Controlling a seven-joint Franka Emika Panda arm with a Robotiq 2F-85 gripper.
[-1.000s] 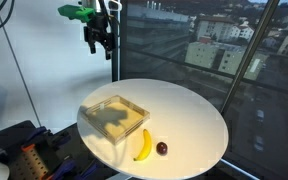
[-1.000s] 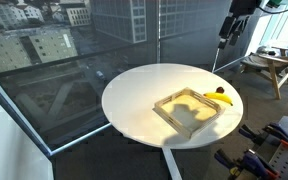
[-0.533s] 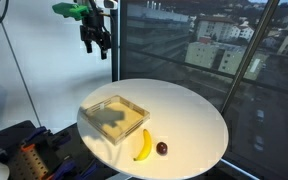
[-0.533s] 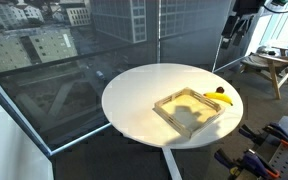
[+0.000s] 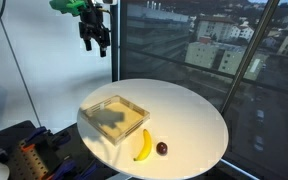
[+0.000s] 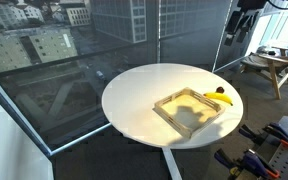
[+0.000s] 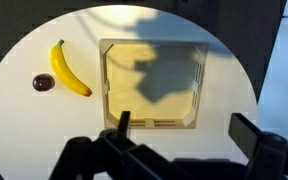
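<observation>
My gripper (image 5: 96,41) hangs high above the round white table (image 5: 199,120), open and empty; it also shows in an exterior view (image 6: 234,30) and in the wrist view (image 7: 184,128). On the table lies a shallow square wooden tray (image 5: 114,117), seen too in an exterior view (image 6: 191,109) and in the wrist view (image 7: 154,85). Beside the tray lie a yellow banana (image 5: 143,145) and a dark plum (image 5: 162,149). They show in the wrist view as the banana (image 7: 67,70) and the plum (image 7: 44,82). The banana (image 6: 223,98) sits at the tray's side.
Tall glass windows (image 5: 214,50) stand right behind the table. A wooden armchair (image 6: 266,66) stands in the corner. Dark equipment (image 5: 19,150) sits on the floor beside the table, and clamps (image 6: 254,150) lie on a plate beside it.
The gripper has risen a little higher and drifted slightly sideways above the table. Nothing on the table has moved.
</observation>
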